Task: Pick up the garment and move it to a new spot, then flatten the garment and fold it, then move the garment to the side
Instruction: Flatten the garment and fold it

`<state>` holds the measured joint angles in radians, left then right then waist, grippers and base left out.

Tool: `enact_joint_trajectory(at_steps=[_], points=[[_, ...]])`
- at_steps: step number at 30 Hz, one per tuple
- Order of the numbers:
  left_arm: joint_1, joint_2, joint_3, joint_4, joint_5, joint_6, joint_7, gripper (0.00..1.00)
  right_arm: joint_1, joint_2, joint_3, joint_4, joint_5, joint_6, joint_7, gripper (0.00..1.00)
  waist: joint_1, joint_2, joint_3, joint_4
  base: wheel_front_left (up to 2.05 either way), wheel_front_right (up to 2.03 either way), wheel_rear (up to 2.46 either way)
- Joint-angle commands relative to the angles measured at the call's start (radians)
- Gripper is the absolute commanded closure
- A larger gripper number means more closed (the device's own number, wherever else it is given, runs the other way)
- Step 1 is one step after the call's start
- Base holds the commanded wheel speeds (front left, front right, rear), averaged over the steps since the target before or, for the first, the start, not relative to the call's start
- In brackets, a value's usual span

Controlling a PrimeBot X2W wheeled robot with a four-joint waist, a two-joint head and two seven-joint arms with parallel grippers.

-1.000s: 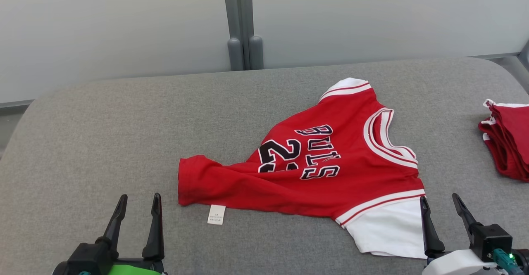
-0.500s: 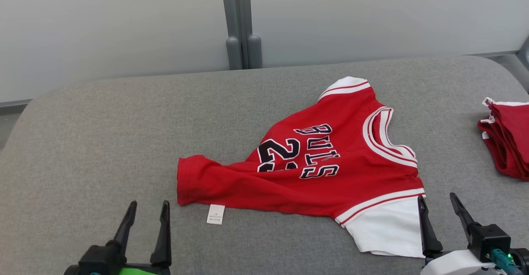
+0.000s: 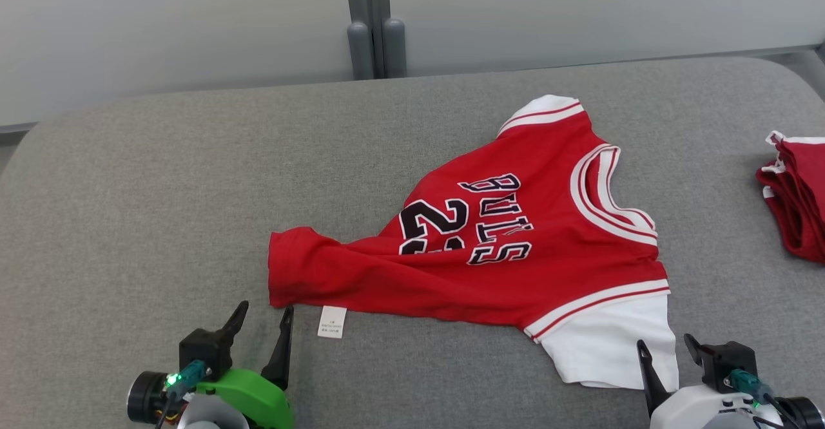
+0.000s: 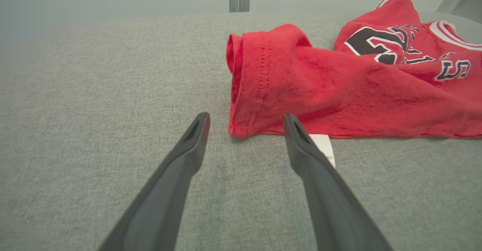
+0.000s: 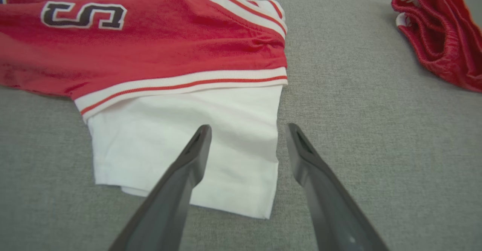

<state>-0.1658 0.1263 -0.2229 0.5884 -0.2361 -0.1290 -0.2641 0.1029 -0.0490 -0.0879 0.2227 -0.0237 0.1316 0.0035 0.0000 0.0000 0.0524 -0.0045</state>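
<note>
Red jersey point(image 3: 515, 242) lies rumpled on gray cushion point(image 3: 161, 190), centre-right, collar toward right. Near hem corner, beside white label point(image 3: 332, 321), left gripper point(image 3: 265, 308) gapes wide, empty. Over edge of white sleeve point(image 5: 150, 141), right gripper point(image 3: 664, 341) gapes wide, empty. Red pile point(image 3: 796, 203) far right.

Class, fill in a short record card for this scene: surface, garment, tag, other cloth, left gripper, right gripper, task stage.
surface: grey fabric surface
garment: red jersey, rumpled, lettering up
tag: white tag sticking out at the jersey's near edge
other cloth: red cloth pile at the far right
left gripper: left gripper open, empty, aimed at the hem corner
right gripper: right gripper open, empty, at the white sleeve edge
task stage: jersey not yet picked up
</note>
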Motion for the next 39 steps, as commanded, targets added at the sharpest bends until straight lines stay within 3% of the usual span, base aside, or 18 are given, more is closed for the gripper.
enact_joint_trajectory(at_steps=[1,6,15,26,28,29,30,31,33,39], points=[[-0.036,-0.005,-0.001,0.032,0.008,-0.002,0.000,0.00,-0.008,-0.003,-0.001,-0.009,-0.018,-0.002,0.019,0.00,0.0000,0.0000,0.034,-0.022,0.00,0.00,0.00],[-0.106,-0.015,0.010,0.117,0.009,0.006,0.000,0.00,-0.006,-0.003,0.002,-0.013,-0.046,-0.002,0.080,0.00,0.0000,0.0000,0.075,-0.048,0.00,0.00,0.00],[-0.129,-0.034,0.046,0.134,0.022,0.024,0.000,0.00,-0.024,-0.002,-0.040,0.041,-0.068,-0.002,0.097,0.00,0.0000,0.0000,0.102,-0.058,0.00,0.00,0.00],[-0.133,-0.049,0.061,0.152,0.017,0.008,0.000,0.00,-0.091,0.012,0.078,0.247,-0.012,0.005,0.122,0.00,0.0000,0.0000,0.100,-0.050,0.00,0.00,0.00],[-0.135,-0.051,0.060,0.154,0.014,0.006,0.000,0.45,-0.104,0.016,0.100,0.288,-0.009,0.006,0.129,0.00,0.0000,0.0000,0.101,-0.050,0.00,0.00,0.00],[-0.137,-0.052,0.060,0.157,0.011,0.005,0.000,0.60,-0.111,0.018,0.111,0.311,-0.004,0.007,0.130,0.00,0.0000,0.0000,0.102,-0.050,0.00,0.00,0.00],[-0.139,-0.053,0.061,0.161,0.009,0.005,0.000,0.82,-0.121,0.019,0.124,0.337,0.002,0.008,0.135,0.38,0.0000,0.0000,0.103,-0.051,0.00,0.00,0.00],[-0.141,-0.053,0.061,0.166,0.007,0.004,0.000,1.00,-0.127,0.020,0.135,0.356,0.009,0.008,0.136,0.65,0.0000,0.0000,0.103,-0.052,0.00,0.00,0.00],[-0.144,-0.054,0.056,0.181,-0.002,0.001,0.000,1.00,-0.143,0.022,0.158,0.394,0.023,0.010,0.130,1.00,0.0000,0.0000,0.103,-0.053,0.00,0.00,0.00],[-0.139,-0.058,0.046,0.178,-0.049,-0.002,0.000,1.00,-0.184,0.020,0.210,0.466,0.087,0.010,0.061,1.00,0.0000,0.0000,0.097,-0.050,0.00,0.00,0.00]])
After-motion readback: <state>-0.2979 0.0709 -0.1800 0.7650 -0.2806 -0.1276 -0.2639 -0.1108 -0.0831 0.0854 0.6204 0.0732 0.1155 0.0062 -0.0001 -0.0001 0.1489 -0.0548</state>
